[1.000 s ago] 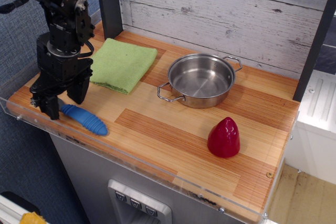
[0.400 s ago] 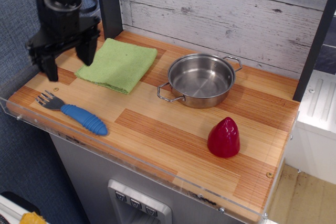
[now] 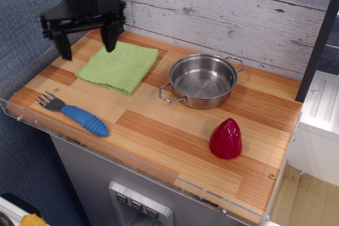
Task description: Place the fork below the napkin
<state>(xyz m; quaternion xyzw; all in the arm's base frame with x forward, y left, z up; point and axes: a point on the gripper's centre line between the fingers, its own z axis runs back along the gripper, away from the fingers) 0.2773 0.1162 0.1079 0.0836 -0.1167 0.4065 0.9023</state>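
The fork (image 3: 74, 112), with a blue ribbed handle and grey prongs, lies flat on the wooden counter near the front left edge, prongs pointing left. The light green napkin (image 3: 119, 66) lies behind it, toward the back left. My gripper (image 3: 88, 42) hangs open and empty in the air above the napkin's back left corner, well clear of the fork. Its two black fingers (image 3: 112, 36) point down.
A steel pan (image 3: 202, 81) with two handles stands right of the napkin. A red cone-shaped object (image 3: 226, 138) stands at the front right. A clear acrylic lip (image 3: 132, 158) runs along the counter's front edge. A grey plank wall closes the back.
My gripper has risen from the counter at the fork's prongs and moved back and right, over the napkin. The fork stays where it was released.
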